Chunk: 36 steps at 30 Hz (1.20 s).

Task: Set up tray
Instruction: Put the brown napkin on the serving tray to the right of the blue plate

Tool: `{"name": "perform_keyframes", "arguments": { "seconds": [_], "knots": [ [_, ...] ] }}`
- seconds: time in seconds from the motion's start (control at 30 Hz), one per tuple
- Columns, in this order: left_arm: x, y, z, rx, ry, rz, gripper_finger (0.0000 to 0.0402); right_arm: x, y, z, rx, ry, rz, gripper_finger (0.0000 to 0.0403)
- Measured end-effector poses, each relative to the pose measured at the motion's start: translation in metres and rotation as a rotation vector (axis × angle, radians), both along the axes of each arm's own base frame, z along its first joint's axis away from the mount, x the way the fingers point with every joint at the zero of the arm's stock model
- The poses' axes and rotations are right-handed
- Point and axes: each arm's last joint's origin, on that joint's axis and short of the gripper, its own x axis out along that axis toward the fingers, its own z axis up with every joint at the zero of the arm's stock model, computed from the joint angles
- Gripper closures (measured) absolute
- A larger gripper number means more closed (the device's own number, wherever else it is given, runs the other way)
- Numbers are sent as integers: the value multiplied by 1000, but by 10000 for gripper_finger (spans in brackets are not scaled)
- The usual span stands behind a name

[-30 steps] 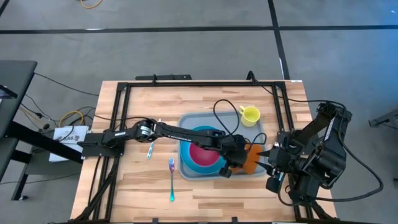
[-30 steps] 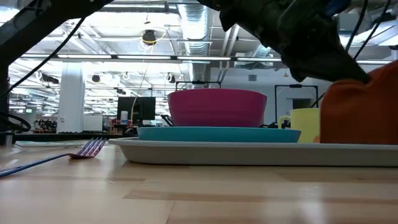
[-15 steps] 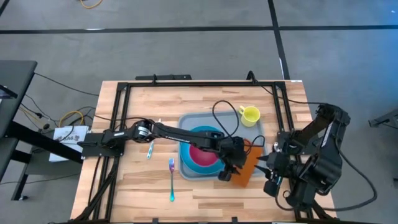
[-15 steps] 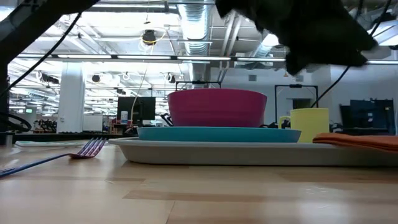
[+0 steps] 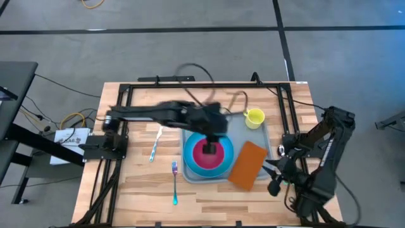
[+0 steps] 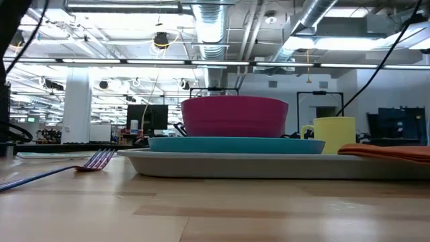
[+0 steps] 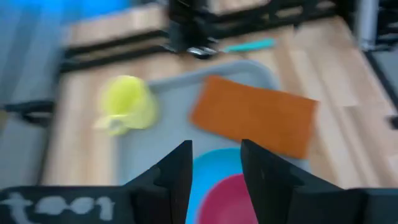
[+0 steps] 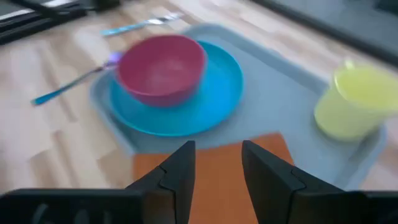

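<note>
The tray is the largest thing and lies on the wooden table, a little toward the right arm's side of the middle. It looks like stiff, light plastic with a smooth and probably slippery surface, so I judge that the raised rim is the best place to hold it, at a bare part of the rim beside the mug. On the tray sits the blue plate with the pink bowl in it. Beside the plate lies the orange napkin, soft and thin, with one corner over the tray's rim. The yellow mug stands in the far corner of the tray. A fork and a knife lie on the table outside the tray, on the left arm's side. The left gripper hangs over the bowl with its jaws apart and holds nothing. The right gripper waits just off the tray's right edge, near the napkin, its jaws apart and empty.
</note>
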Motion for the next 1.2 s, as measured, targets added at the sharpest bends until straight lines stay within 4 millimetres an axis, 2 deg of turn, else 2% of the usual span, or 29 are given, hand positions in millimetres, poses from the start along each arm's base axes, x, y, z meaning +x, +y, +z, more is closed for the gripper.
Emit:
{"name": "perform_keyframes", "arguments": {
  "seconds": [0.13,0.23,0.37,0.47,0.67,0.83,1.07,1.2],
  "knots": [
    [-42,5,43,61,-86,90,276,4,-13,-47,66,-42,-106,280],
    [-66,7,61,53,-110,137,276,13,-23,-76,156,-20,-188,280],
    [-85,9,71,76,-106,181,276,22,-39,-104,269,134,-292,280],
    [-92,12,72,98,-82,225,276,26,-48,-111,271,154,-342,280],
    [-91,11,64,105,-17,244,276,37,-63,-116,331,247,-453,280],
    [-92,11,62,72,-11,273,276,48,-76,-116,326,249,-505,280],
    [-93,9,61,74,5,265,276,63,-91,-117,319,277,-500,280],
    [-94,6,60,77,14,259,276,74,-88,-120,347,253,-426,280]
  ]
}}
